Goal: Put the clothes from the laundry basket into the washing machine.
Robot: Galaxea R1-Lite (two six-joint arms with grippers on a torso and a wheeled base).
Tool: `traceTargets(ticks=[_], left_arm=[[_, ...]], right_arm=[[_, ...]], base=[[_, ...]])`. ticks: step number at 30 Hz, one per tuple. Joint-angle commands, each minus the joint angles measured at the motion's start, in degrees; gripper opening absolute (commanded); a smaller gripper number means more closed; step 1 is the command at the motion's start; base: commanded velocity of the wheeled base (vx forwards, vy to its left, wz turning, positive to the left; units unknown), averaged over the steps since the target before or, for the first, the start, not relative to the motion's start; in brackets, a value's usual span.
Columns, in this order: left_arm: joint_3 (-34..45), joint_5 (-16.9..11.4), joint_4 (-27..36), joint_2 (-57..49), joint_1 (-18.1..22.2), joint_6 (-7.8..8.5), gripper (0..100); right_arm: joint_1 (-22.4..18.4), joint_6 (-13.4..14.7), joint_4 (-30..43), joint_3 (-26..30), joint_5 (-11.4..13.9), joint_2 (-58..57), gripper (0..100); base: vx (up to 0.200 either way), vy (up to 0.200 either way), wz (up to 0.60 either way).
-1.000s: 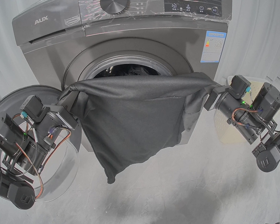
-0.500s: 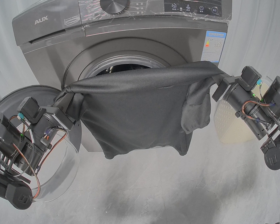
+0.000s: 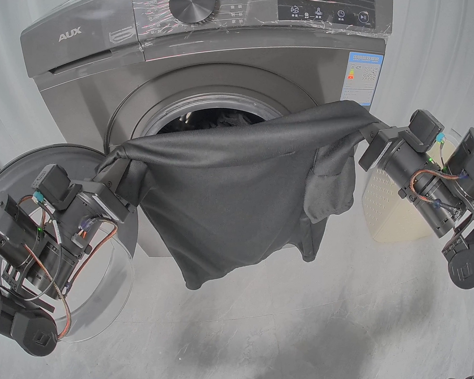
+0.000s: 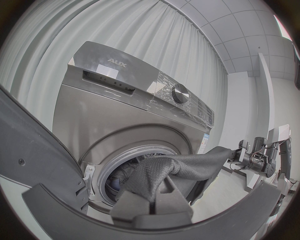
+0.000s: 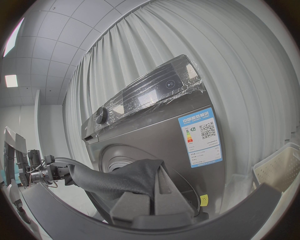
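Garment (image 3: 232,198) hangs pinched between left tool (image 3: 113,168) and right tool (image 3: 372,133).

The washing machine (image 3: 209,63) takes the upper centre of the head view, standing on the floor (image 3: 293,325) with a curtain (image 3: 443,43) behind it. Its door (image 3: 21,168) hangs open at the left edge of the frame, behind the left gripper (image 3: 113,169). The drum opening (image 3: 212,99) sits just above mid-frame, with clothes (image 3: 217,120) inside it. In front of that opening the garment (image 3: 231,188) is stretched between the two grippers. The left gripper pinches one end at centre left, and the right gripper (image 3: 372,132) pinches the other end at centre right, slightly higher. The laundry basket (image 3: 387,212) stands on the floor at the right of the frame, beside the machine and behind the right arm.
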Motion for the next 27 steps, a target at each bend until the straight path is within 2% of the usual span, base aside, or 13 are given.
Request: traceTargets(ticks=[1, 3, 6, 11, 15, 16, 19, 24, 27], left_arm=[[-0.24, 0.25, 0.01, 1.71, -4.44, 0.24, 0], [-0.77, 0.25, 0.01, 2.24, -5.93, 0.68, 0], [-4.37, 0.78, 0.01, 3.91, -8.30, 1.12, 0], [-7.01, 0.86, 0.01, 5.58, -9.62, 1.12, 0], [-8.24, 0.95, -0.08, 6.10, -10.06, 1.12, 0], [-8.24, 0.95, -0.08, 6.10, -10.06, 1.12, 0], [-8.85, 1.13, 0.01, 6.10, -10.41, 1.12, 0], [-9.64, 1.22, 0.01, 6.02, -10.41, 1.12, 0], [-9.73, 1.22, 0.01, 5.66, -10.94, 1.12, 0]], right_arm=[[1.69, 0.28, -0.10, 1.41, -0.27, 1.12, 0], [2.40, 0.45, -0.10, 2.37, -0.80, 2.62, 0], [4.42, 2.12, -0.10, 4.40, -1.24, 5.60, 0], [8.81, 2.91, -0.19, 5.98, -1.33, 10.70, 0], [10.04, 2.56, -0.10, 5.54, -1.33, 14.22, 0], [10.04, 2.56, -0.10, 5.54, -1.33, 14.22, 100], [12.41, 2.65, -0.19, 9.49, -1.24, 17.03, 100], [13.03, 2.30, -0.10, 15.56, -0.89, 20.28, 100], [13.21, 1.77, -0.10, 17.23, -0.45, 21.51, 100]], base=[[0.000, 0.000, 0.00], [0.000, 0.000, 0.00], [0.000, 0.000, 0.00], [0.000, 0.000, 0.00], [0.000, 0.000, 0.00], [0.000, 0.000, 0.00], [0.000, 0.000, 0.00], [0.000, 0.000, 0.00], [0.000, 0.000, 0.00]])
